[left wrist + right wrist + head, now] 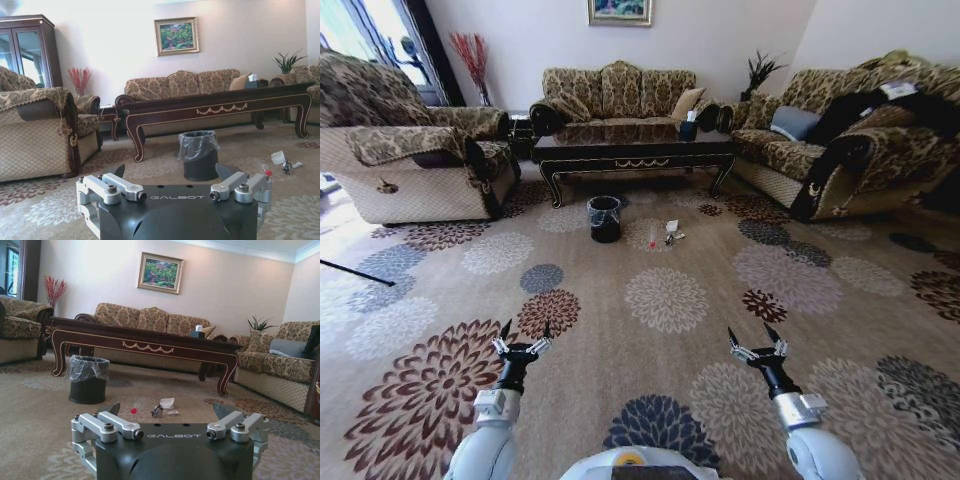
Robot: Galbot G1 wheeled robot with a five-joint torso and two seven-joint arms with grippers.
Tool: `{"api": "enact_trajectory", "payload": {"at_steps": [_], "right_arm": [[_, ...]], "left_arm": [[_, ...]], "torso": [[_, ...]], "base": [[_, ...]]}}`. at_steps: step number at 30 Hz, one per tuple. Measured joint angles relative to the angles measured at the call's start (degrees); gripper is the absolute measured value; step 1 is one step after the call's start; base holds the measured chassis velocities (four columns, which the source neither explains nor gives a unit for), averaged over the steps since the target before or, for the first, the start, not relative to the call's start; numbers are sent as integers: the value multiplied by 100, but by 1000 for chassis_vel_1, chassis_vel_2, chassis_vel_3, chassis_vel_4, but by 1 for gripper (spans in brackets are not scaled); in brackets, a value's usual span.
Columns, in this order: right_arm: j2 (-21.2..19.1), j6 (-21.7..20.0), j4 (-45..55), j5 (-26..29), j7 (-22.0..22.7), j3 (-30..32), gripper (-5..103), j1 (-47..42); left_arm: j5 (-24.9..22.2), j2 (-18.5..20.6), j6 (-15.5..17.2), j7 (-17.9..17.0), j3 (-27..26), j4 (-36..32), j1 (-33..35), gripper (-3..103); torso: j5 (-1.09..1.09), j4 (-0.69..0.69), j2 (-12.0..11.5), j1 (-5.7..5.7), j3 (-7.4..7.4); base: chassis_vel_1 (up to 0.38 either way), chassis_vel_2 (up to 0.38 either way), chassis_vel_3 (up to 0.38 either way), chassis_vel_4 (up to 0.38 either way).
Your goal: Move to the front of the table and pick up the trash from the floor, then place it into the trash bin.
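The dark glossy table (632, 148) stands far ahead before the back sofa. On the floor (440, 300) in front of it sits the black trash bin (605, 218) with its clear liner. Right of the bin lies the trash: a clear bottle with a red cap (652, 240), a white paper scrap (672, 226) and a small dark bit (669, 239). My left gripper (525, 335) and right gripper (757, 340) hover open over the carpet, well short of the trash. The right wrist view has the bin (88, 379), the red cap (133, 411) and the paper scrap (167, 402) beyond the right gripper (167, 410).
A patterned armchair (415, 160) stands at the left and a sofa (850, 150) at the right, with another sofa (615, 95) behind the table. A tissue box (688, 127) sits on the table top. Open carpet lies between me and the bin.
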Motion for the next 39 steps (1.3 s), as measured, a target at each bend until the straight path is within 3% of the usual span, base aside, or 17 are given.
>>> {"api": "enact_trajectory", "payload": {"at_steps": [16, 39], "right_arm": [[-5, 9, -6, 4, -107, -18, 100, 2], [35, 83, -24, -61, -290, -34, 100, -92]], "left_arm": [[-16, -29, -1, 7, -9, 91, -22, 100], [-104, -116, 28, -24, 4, 158, -11, 100]], "torso": [[1, 0, 0, -1, 24], [0, 0, 0, -1, 35]], "base": [[-23, 25, 26, -26], [-119, 123, 114, -127]]}}
